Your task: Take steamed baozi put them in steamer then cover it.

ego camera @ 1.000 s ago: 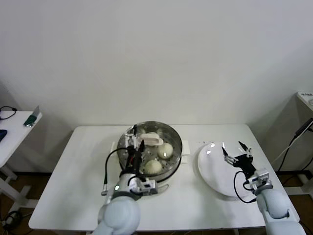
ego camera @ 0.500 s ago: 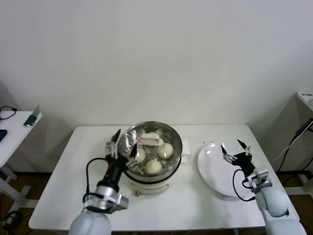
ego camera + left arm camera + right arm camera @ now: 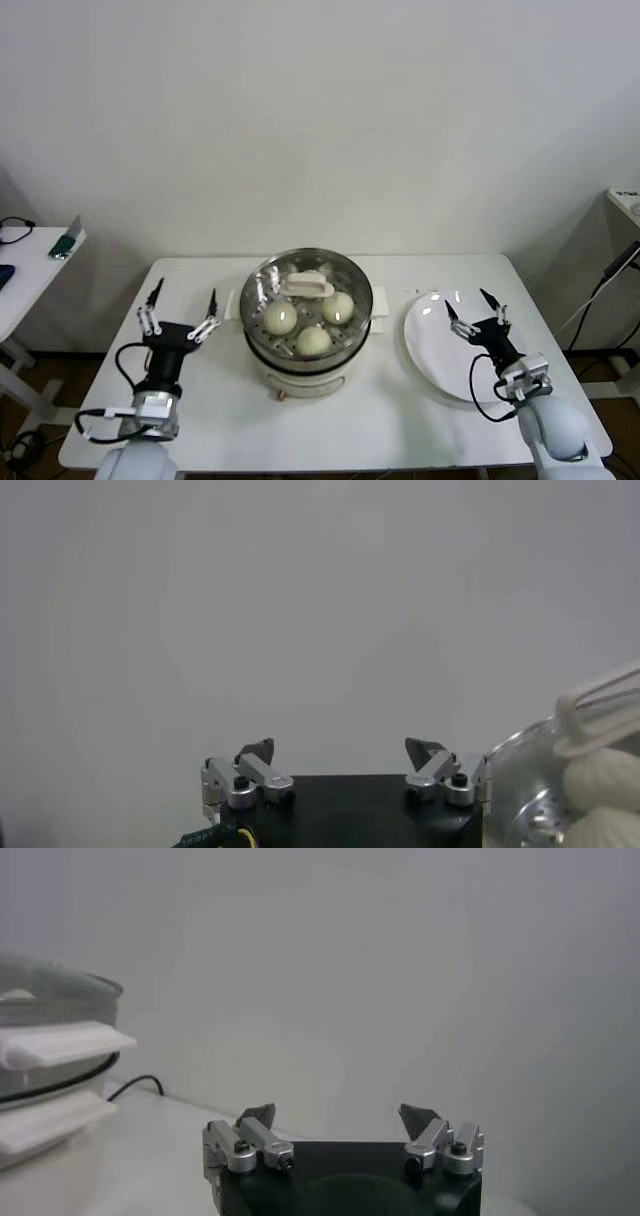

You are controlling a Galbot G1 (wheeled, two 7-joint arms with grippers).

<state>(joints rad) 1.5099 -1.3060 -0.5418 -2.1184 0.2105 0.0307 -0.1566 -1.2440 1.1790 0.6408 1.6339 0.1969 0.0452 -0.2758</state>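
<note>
Centrally on the white table sits one steamer under its glass cover, with four baozi visible inside. One left gripper and one right gripper hover wide open, empty, the right above one white plate.

A bare test room or lab rather than a home kitchen — a plain white wall with no cupboards, counters or sink along it. One white table stands against it, carrying only an electric steamer and a white plate. Off to the robot's left a second white table holds a small device and a loose black cable; on the right, another white surface and a hanging cable — equipment, not furnishings.
</note>
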